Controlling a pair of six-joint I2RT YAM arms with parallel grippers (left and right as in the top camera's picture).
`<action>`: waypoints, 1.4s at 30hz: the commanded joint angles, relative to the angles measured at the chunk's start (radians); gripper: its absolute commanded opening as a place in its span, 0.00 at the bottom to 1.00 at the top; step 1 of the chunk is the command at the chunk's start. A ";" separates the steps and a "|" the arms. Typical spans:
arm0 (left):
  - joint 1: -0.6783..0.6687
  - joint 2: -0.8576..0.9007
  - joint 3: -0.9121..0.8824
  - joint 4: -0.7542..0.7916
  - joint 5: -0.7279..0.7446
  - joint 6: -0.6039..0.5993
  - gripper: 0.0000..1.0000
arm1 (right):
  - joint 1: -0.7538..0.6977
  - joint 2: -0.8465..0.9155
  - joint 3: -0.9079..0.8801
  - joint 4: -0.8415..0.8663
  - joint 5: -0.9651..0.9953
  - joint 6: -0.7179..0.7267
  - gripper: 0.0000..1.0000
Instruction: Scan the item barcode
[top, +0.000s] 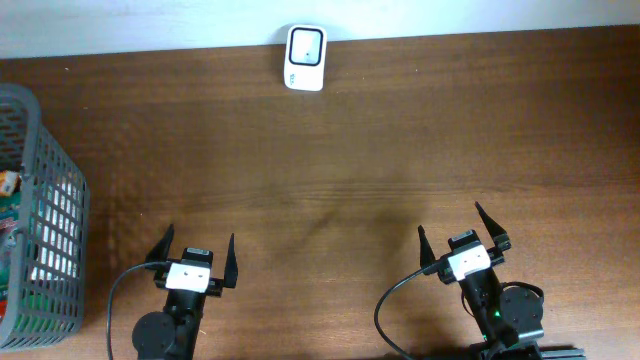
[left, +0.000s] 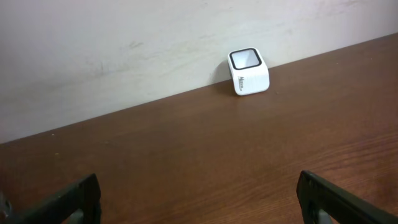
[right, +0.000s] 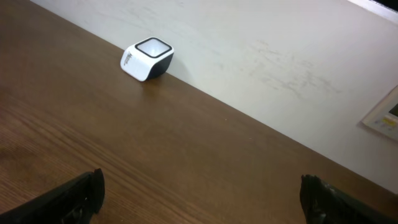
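Table (top: 400, 150): scanner (top: 304, 58) far ahead of left gripper (top: 200, 236).

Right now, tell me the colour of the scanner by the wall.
White scanner, black-rimmed window; clearest from the left wrist view.

The barcode scanner (top: 305, 58) (left: 249, 71) (right: 146, 59) is standing at the far edge of the bench (top: 380, 140), right against the pale wall (left: 124, 37) (it is a small white box with rounded corners). Its dark-framed window is facing upward. The colourful items (top: 10, 182) are lying inside the grey mesh basket (top: 60, 240) at the left edge, only partly showing, well apart from the scanner.
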 joint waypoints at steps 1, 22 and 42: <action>-0.003 0.005 -0.002 -0.006 0.010 0.012 0.99 | 0.005 0.003 -0.005 -0.003 -0.023 -0.007 0.98; 0.002 0.604 0.925 -0.369 0.011 -0.021 0.99 | 0.005 0.003 -0.005 -0.003 -0.023 -0.007 0.98; 0.017 1.540 1.986 -1.234 -0.007 -0.179 0.99 | 0.005 0.003 -0.005 -0.003 -0.023 -0.007 0.98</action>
